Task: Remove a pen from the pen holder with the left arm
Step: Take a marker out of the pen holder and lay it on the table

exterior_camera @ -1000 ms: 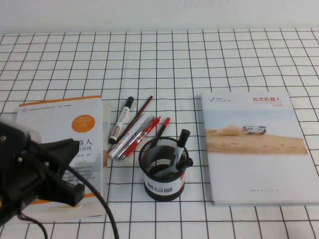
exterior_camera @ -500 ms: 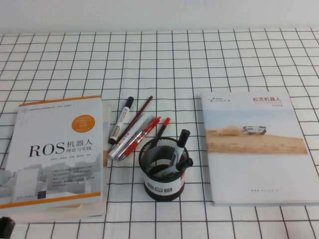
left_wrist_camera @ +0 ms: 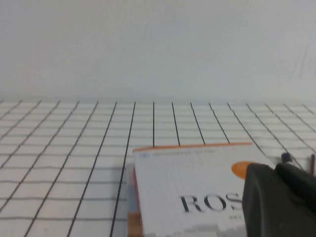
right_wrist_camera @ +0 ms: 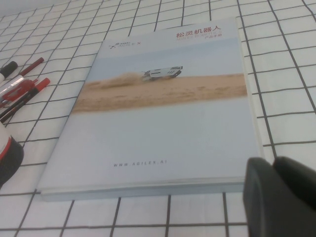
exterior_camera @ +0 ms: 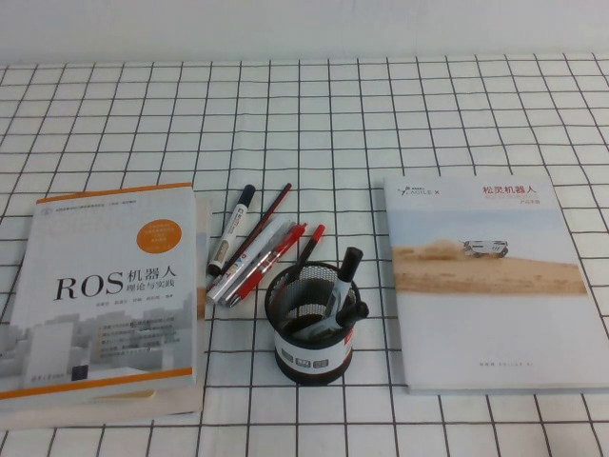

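The black mesh pen holder (exterior_camera: 309, 333) stands at the table's front centre with two black markers (exterior_camera: 344, 284) leaning in it. Several pens and a marker (exterior_camera: 252, 249) lie on the table just behind and left of it. Neither arm shows in the high view. In the left wrist view my left gripper (left_wrist_camera: 276, 170) is shut and holds nothing, low in front of the near edge of the ROS book (left_wrist_camera: 197, 197). My right gripper (right_wrist_camera: 274, 165) is shut and holds nothing, just off the near right corner of the AgileX booklet (right_wrist_camera: 168, 108). The holder's base (right_wrist_camera: 7, 158) shows at that view's edge.
The ROS book (exterior_camera: 105, 295) lies at the front left on top of another book. The AgileX booklet (exterior_camera: 490, 286) lies at the right. The gridded tablecloth (exterior_camera: 333, 114) runs back to a white wall.
My left arm, which covered the front left corner of the high view a second ago, has drawn back out of that view. The pens and holder have not moved.
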